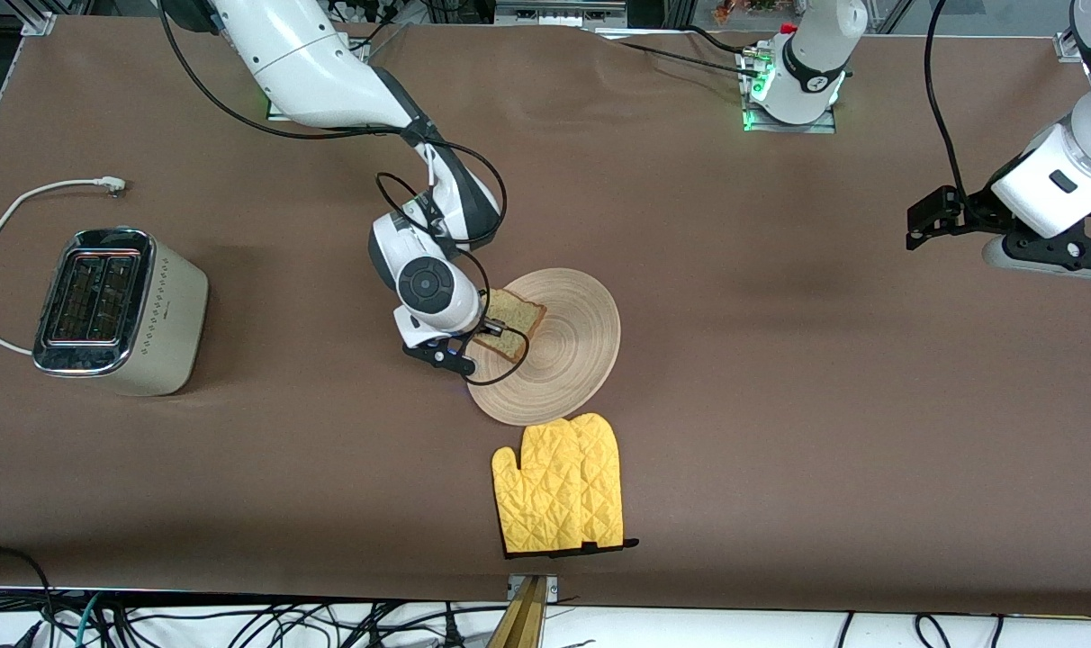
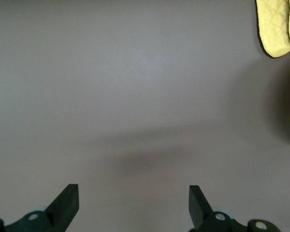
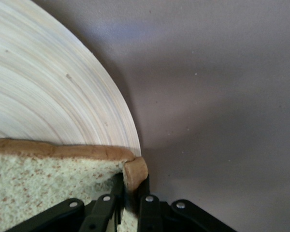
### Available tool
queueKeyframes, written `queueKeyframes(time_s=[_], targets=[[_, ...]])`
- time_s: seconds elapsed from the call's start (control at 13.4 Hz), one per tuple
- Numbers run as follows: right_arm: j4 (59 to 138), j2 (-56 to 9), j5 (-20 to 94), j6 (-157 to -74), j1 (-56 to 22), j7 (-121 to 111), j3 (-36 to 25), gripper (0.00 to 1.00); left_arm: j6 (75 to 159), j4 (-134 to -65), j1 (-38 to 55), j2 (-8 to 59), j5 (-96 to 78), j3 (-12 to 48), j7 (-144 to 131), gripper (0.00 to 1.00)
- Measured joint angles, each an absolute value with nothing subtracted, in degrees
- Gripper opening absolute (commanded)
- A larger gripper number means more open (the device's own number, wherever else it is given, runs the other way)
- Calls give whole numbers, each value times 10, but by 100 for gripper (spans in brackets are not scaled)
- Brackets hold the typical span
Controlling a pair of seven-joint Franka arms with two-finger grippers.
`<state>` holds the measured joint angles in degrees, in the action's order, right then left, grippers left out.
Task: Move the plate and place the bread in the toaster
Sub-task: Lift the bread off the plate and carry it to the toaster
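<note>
The right gripper (image 1: 484, 330) is pinched on the corner crust of the squarish slice of tan, speckled wholegrain bread (image 1: 511, 324), its fingers pressed together across the slice's thin edge. That edge grip makes sense: held by the crust, the slice could hang vertically and slide into a slot.

The bread lies on the round, light beige wooden plate (image 1: 563, 360) with ring grain, at about ten o'clock on the plate's face, close to the rim. In the right wrist view the slice (image 3: 53, 179) overhangs the rim (image 3: 77, 96), giving the fingers room to close.

The cream-beige two-slot toaster (image 1: 118, 310) with a chrome top stands at nine o'clock from the plate, well apart, toward the right arm's end of the table, slots facing up.

A yellow quilted oven mitt (image 1: 559, 486) lies at six o'clock from the plate, its tips just touching or overlapping the rim.

The left gripper (image 2: 133, 205) waits over bare brown table (image 2: 135, 96) at three o'clock, fingers spread wide, holding nothing.
</note>
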<state>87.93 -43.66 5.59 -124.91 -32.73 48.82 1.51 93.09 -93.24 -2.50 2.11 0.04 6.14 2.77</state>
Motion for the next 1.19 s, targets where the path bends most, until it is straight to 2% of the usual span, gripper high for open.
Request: queueKeyframes(time_s=[0.22, 0.67, 1.19], targets=[[866, -436, 50, -1231, -327, 486, 14, 0, 929, -932, -25, 21, 0, 61, 27, 100], [738, -423, 47, -1047, -292, 443, 7, 0, 928, -932, -25, 21, 0, 61, 26, 100], [717, -363, 47, -932, -200, 295, 1, 0, 927, -932, -25, 21, 0, 61, 26, 100]])
